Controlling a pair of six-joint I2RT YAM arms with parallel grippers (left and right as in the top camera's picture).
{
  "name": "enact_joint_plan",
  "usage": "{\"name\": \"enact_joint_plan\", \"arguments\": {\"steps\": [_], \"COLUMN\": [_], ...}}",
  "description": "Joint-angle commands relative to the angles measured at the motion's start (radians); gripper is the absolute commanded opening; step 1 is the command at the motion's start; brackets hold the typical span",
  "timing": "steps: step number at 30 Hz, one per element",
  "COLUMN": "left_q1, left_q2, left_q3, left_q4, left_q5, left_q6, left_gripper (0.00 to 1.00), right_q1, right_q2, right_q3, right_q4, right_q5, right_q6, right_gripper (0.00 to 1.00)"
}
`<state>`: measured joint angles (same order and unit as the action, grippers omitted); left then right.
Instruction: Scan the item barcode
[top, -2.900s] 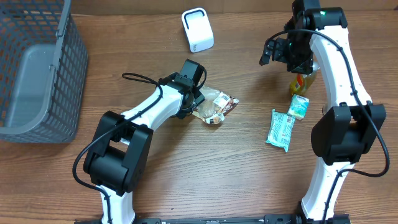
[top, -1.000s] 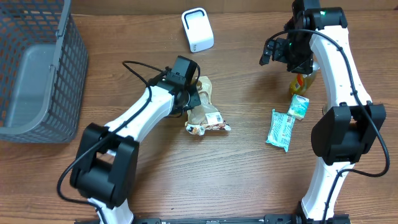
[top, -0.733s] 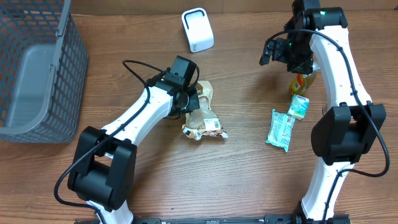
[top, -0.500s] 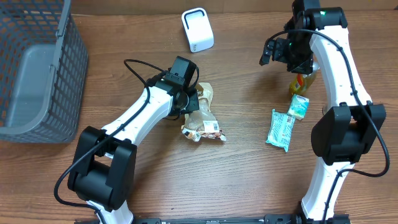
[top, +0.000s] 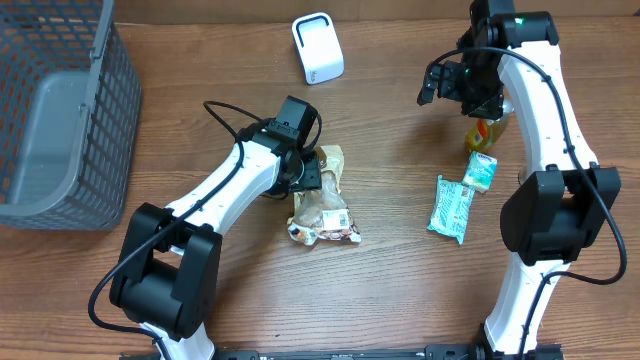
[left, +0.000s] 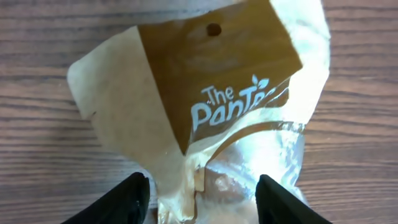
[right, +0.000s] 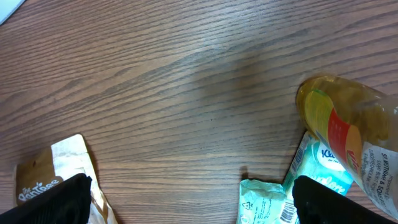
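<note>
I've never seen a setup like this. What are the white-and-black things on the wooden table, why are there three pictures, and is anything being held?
Those are two robot limbs, a left arm and a right arm, each ending in a two-finger gripper. The wide picture comes from a camera fixed above the table. The other two come from small cameras on the wrists, so the dark shapes along their lower edges are the arms' own fingers.

On the table are a snack bag, a white box that is probably the barcode scanner, and a grey basket. Near the right arm are a bottle, a small carton and a pale green packet.

The left gripper is holding the snack bag between its fingers. The right gripper is open above bare wood. Only the snack bag looks gripped.
</note>
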<state>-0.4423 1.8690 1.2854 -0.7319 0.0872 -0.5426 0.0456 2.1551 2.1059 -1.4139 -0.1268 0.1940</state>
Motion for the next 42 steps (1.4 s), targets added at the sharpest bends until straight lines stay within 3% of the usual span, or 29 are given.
{"name": "enact_joint_plan", "arguments": {"steps": [1, 3, 5, 18, 22, 29, 34, 42], "left_q1": [0.028, 0.043, 0.054, 0.048, 0.05, 0.05, 0.051, 0.051], "left_q2": [-0.006, -0.005, -0.004, 0.145, 0.167, 0.164, 0.156, 0.068], "left_q3": [0.009, 0.008, 0.008, 0.006, 0.006, 0.006, 0.008, 0.008], "left_q4": [0.021, 0.03, 0.031, 0.104, 0.112, 0.128, 0.14, 0.164], "left_q5": [0.015, 0.011, 0.011, 0.043, 0.041, 0.04, 0.04, 0.041], "left_q6": [0.011, 0.011, 0.011, -0.061, -0.066, -0.063, -0.06, -0.018], "left_gripper": [0.62, 0.73, 0.77, 0.79, 0.53, 0.53, 0.48, 0.27], "right_q1": [-0.001, -0.001, -0.001, -0.001, -0.001, -0.001, -0.001, -0.001], "right_q2": [-0.018, -0.018, -0.018, -0.018, -0.018, -0.018, -0.018, -0.018], "right_q3": [0.025, 0.025, 0.025, 0.025, 0.025, 0.025, 0.025, 0.025], "right_q4": [0.003, 0.003, 0.003, 0.003, 0.003, 0.003, 0.003, 0.003], "right_q5": [-0.006, -0.006, -0.006, -0.006, -0.006, -0.006, -0.006, -0.006], "right_q6": [-0.005, -0.005, -0.005, -0.005, -0.005, -0.005, -0.005, -0.005], "right_gripper": [1.0, 1.0, 1.0, 1.0, 1.0, 1.0, 1.0, 1.0]}}
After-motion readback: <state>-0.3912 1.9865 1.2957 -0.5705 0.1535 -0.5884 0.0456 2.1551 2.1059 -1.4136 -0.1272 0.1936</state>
